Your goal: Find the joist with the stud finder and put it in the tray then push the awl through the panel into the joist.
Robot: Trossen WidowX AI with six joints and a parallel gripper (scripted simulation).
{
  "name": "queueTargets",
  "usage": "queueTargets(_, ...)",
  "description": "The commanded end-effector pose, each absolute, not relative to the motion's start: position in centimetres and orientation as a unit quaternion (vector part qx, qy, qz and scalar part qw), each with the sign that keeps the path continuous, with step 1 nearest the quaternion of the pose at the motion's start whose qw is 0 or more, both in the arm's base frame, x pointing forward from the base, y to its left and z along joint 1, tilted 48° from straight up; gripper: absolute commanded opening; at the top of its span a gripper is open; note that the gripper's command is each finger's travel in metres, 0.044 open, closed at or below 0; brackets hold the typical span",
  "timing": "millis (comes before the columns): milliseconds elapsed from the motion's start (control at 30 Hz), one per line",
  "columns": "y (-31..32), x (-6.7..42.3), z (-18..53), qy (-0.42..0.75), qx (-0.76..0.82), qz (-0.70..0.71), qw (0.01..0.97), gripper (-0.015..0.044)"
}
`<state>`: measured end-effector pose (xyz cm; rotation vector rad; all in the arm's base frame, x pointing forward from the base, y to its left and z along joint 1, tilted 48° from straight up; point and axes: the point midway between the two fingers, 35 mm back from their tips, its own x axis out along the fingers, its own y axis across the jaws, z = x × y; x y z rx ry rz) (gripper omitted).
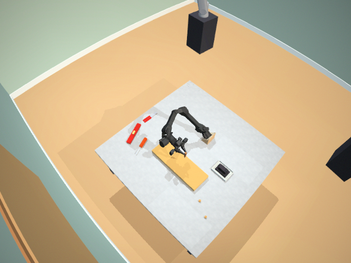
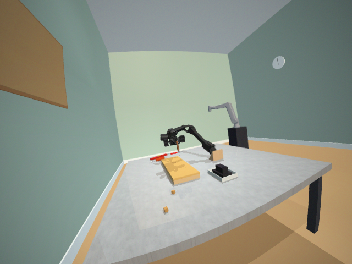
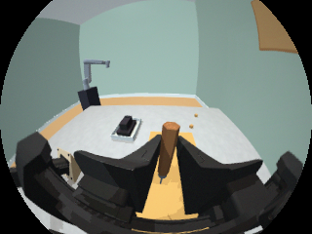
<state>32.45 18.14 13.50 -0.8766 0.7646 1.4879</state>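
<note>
My gripper (image 1: 181,150) (image 2: 176,143) (image 3: 168,138) is shut on the awl (image 1: 185,153) (image 2: 177,146) (image 3: 168,146), a brown-handled tool that points down. It hangs a little above the far end of the tan floor panel (image 1: 184,172) (image 2: 181,170) (image 3: 164,205). The black stud finder (image 1: 221,170) (image 2: 222,169) (image 3: 127,124) lies in the white tray (image 1: 229,175) (image 2: 232,176) (image 3: 121,136), to the right of the panel.
A red level (image 1: 133,132) (image 2: 158,157), an orange screwdriver (image 1: 142,142) and a small red tool (image 1: 147,118) lie left of the panel. Two small orange cubes (image 1: 199,200) (image 1: 205,217) (image 2: 172,192) (image 2: 165,209) lie near the front. A tan block (image 1: 211,138) (image 2: 218,155) holds the arm's base.
</note>
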Motion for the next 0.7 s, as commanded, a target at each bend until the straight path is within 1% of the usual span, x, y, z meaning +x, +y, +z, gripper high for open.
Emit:
queueTargets(0, 17.64, 34.37, 12.86, 0.288, -0.361, 0.661, 0.591, 0.0000)
queueTargets(100, 17.42, 34.94, 12.72, 0.275, -0.357, 0.667, 0.593, 0.0000)
queueTargets(667, 16.76, 35.12, 12.11, 0.275, -0.357, 0.667, 0.593, 0.0000)
